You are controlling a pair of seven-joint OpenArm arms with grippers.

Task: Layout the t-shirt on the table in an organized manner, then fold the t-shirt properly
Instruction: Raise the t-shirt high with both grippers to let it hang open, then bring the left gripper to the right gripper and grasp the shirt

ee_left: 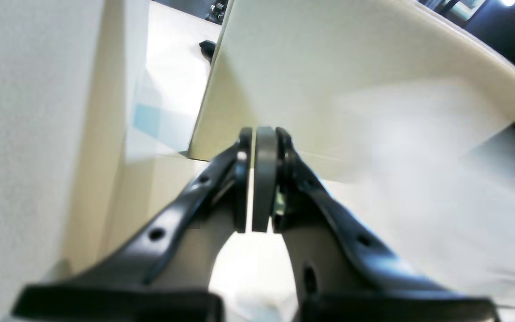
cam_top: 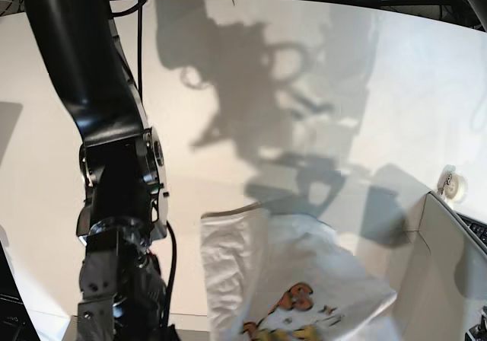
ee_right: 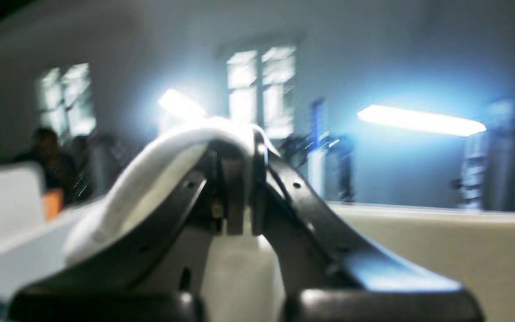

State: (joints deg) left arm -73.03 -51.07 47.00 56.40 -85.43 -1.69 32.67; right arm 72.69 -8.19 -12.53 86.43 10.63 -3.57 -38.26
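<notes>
T-shirt [cam_top: 304, 280]: soft white cloth, thin enough that folds show grey through it. In the base view it hangs or lies bunched near the lower edge of the frame, above the table [cam_top: 251, 74], with the print facing the camera; orange lettering and a bit of yellow visible low on the front. Whether it touches the tabletop there cannot be told. A straight hemmed edge runs along its upper left side, and the cloth creases in long diagonal wrinkles. The right-hand part of the shirt is blurred.

Table: smooth matte white top, broad, curved at the far edge, crossed by dark shadows of the arms.

Right gripper [ee_right: 239, 179]: black jaws with bolt holes, pressed together on a rolled white fold of the shirt, which drapes over the left jaw like a thick rounded cuff. View behind it is blurred.

Left gripper [ee_left: 259, 179]: glossy black jaws with grey pads drawn close, only a thin slit between them; no cloth seen in the slit. White cloth sweeps blurred past its right side. Behind it stands a cream, smooth panel [ee_left: 329, 67] with a rounded corner
</notes>
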